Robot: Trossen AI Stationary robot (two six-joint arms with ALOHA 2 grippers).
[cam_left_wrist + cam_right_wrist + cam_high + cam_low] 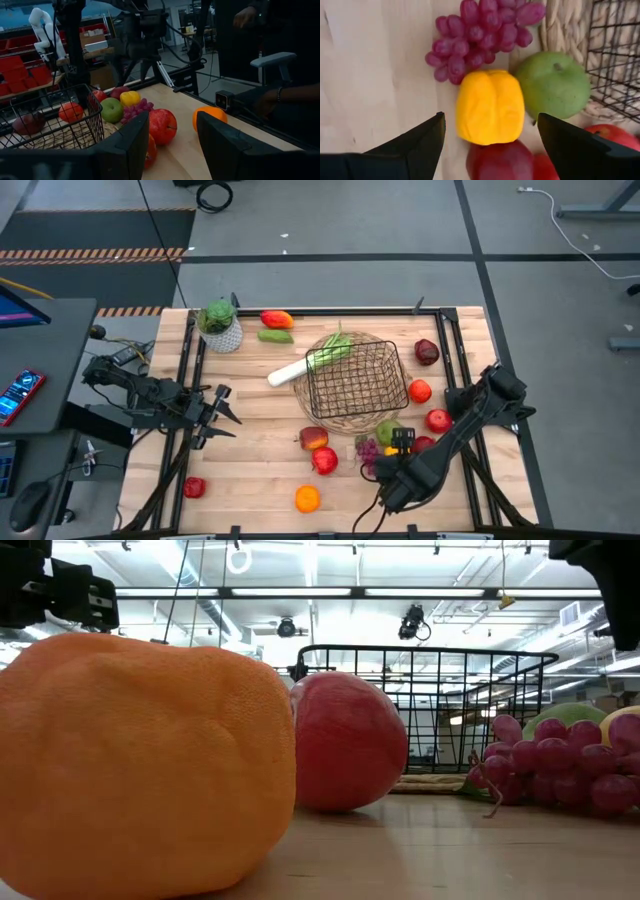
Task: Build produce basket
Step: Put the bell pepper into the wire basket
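Observation:
The black wire basket (356, 378) stands on a round woven mat, and a leek (300, 366) lies against its far left corner. Produce is scattered round it. My right gripper (490, 119) points down, open, over a yellow piece (490, 106) at the basket's near right corner. Its fingers stand on either side of the piece, clear of it. Purple grapes (480, 35), a green apple (552, 82) and a red apple (499, 161) crowd the yellow piece. My left gripper (222, 416) waits open and level at the table's left side.
Two red apples (320, 450) and an orange (307, 499) lie near the front edge, and a red piece (194, 487) at the front left. A potted plant (220, 325), a red-orange piece (276, 319) and a green piece (275, 336) sit at the far edge. More red fruit (428, 352) lies right of the basket.

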